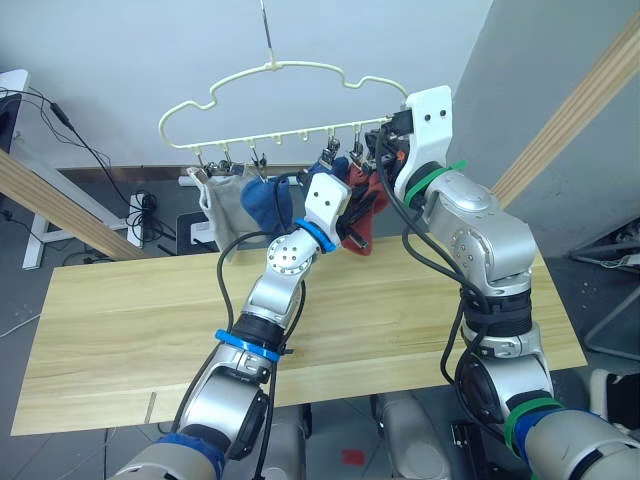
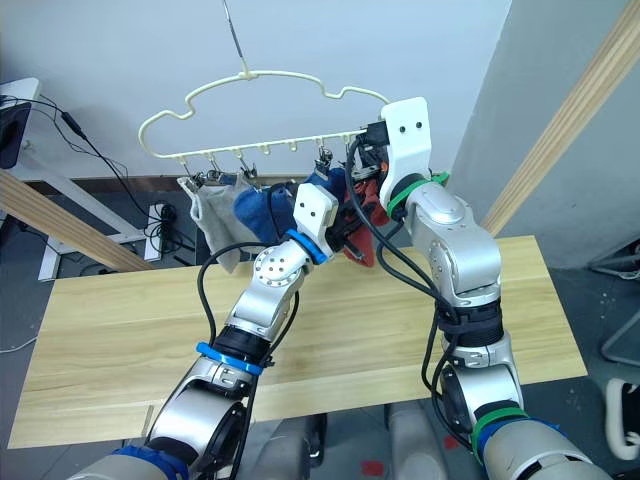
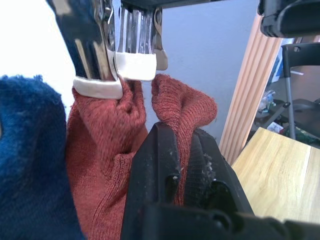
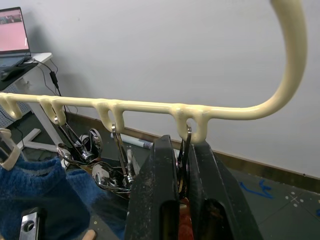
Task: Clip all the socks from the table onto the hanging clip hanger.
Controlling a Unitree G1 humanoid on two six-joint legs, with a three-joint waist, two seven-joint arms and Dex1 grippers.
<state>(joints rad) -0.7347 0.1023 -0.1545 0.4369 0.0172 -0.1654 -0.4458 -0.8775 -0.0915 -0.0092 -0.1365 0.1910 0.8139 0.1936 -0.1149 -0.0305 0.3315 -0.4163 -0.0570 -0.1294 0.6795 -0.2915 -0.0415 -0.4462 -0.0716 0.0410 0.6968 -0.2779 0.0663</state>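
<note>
1. While the clip hanger (image 1: pixel 270 100) hung above the table (image 1: pixel 130 340), we saw a grey sock (image 1: pixel 222 200), blue socks (image 1: pixel 265 200) and a rust-red sock (image 3: pixel 100 165) clipped along its bar.
2. We found the left gripper (image 3: pixel 182 165) pinching the rust-red sock's loose cuff just below a metal clip (image 3: pixel 135 45).
3. We saw the right gripper (image 4: pixel 182 165) with its fingers squeezed narrowly around the endmost clip (image 4: pixel 185 150).

Hung socks (image 1: pixel 262 200) and clips crowd both claws under the clip hanger (image 1: pixel 270 100); below them the surface (image 1: pixel 130 330) seems open.
</note>
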